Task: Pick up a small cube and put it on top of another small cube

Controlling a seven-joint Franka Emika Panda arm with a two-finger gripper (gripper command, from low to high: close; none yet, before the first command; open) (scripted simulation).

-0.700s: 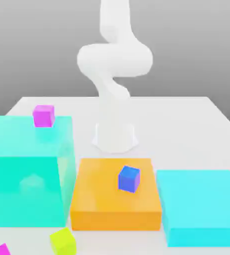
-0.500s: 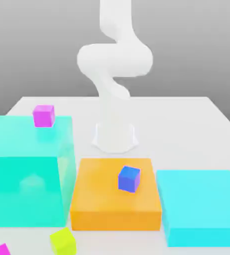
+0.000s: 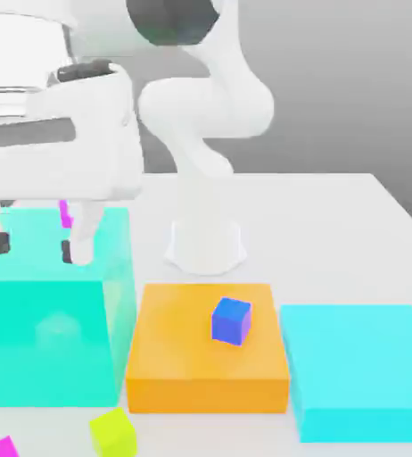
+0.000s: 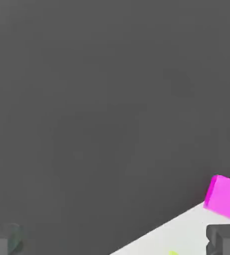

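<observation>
Grey backdrop and a pale, smooth tabletop lie behind the white robot arm in the exterior view. The pincer stands wide open at the exterior view's left, nothing between its tips, and hides most of a magenta cube by the big teal block. Another small magenta cube lies on the tabletop, cut off by the bottom edge, one corner pointing up the picture. Near it, the small yellow-green cube sits askew, its lower part cropped. Both being cubes, neither has a long axis. A small blue cube rests, turned, on the flat orange block, beside the flat cyan block.

In the hand view, a magenta cube, cropped, lies slantwise by the tabletop's edge; which one, I cannot tell. Only a yellow-green sliver is visible.
</observation>
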